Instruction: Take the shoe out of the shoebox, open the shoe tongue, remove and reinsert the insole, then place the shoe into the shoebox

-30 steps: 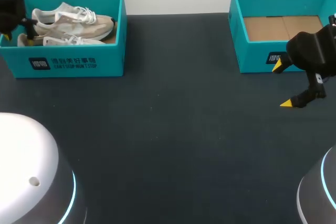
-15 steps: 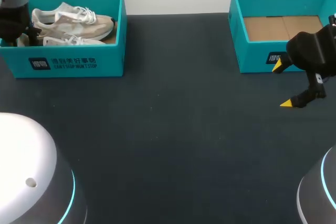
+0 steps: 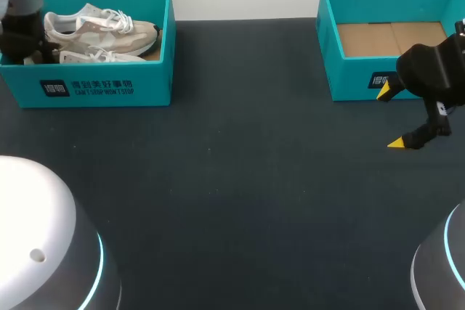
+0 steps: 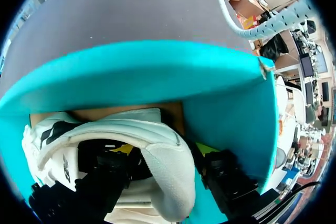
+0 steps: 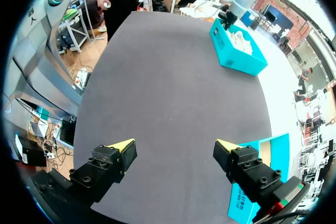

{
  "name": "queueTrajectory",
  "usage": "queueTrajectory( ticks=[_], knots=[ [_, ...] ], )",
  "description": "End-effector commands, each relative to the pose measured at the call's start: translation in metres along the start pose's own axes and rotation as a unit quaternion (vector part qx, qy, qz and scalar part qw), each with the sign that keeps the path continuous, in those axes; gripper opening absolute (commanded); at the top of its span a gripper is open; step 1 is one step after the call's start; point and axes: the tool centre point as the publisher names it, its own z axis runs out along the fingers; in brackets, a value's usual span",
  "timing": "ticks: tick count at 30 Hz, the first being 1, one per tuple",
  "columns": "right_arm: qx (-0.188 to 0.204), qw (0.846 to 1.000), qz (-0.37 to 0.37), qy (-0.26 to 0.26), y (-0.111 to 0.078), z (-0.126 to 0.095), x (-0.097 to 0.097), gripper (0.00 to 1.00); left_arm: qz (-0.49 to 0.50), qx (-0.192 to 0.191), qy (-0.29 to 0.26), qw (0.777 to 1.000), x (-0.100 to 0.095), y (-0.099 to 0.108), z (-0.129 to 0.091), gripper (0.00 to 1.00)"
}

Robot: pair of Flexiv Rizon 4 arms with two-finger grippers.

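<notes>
Teal card walls of the left shoebox (image 3: 102, 88) close tightly round the pale shoe (image 3: 102, 27), which lies inside it at the table's (image 3: 240, 179) far left corner. The left tool (image 4: 164, 153) is down in that box at the shoe's heel; whether it clamps cannot be told. The right tool (image 3: 390, 117) hangs spread apart just before the second shoebox (image 3: 349, 78), whose brown floor shows. Dark print marks both box fronts. Dark matte table stretches wide between the boxes.
</notes>
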Motion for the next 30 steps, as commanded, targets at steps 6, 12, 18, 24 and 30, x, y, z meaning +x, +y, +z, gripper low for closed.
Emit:
queueTrajectory(
  ticks=[6, 12, 18, 24, 30],
  knots=[
    [0.002, 1.0, 0.0, 0.002, 0.001, 0.002, -0.002, 1.0, 0.006, 0.006, 0.012, 1.0, 0.001, 0.0, 0.008, 0.27],
    [0.002, 1.0, 0.0, 0.002, 0.001, 0.002, -0.002, 1.0, 0.03, 0.001, 0.047, 0.998, 0.004, -0.005, 0.006, 0.0],
    [0.002, 1.0, 0.0, 0.002, 0.001, 0.002, -0.002, 1.0, 0.039, 0.005, 0.058, 0.998, 0.013, -0.007, -0.019, 0.0],
    [0.002, 1.0, 0.0, 0.002, 0.001, 0.002, -0.002, 1.0, 0.019, 0.019, 0.036, 0.999, 0.025, -0.007, -0.063, 0.0],
    [0.002, 1.0, 0.0, 0.002, 0.001, 0.002, -0.002, 1.0, 0.022, 0.029, 0.019, 0.999, 0.038, -0.01, -0.108, 0.0]
  ],
)
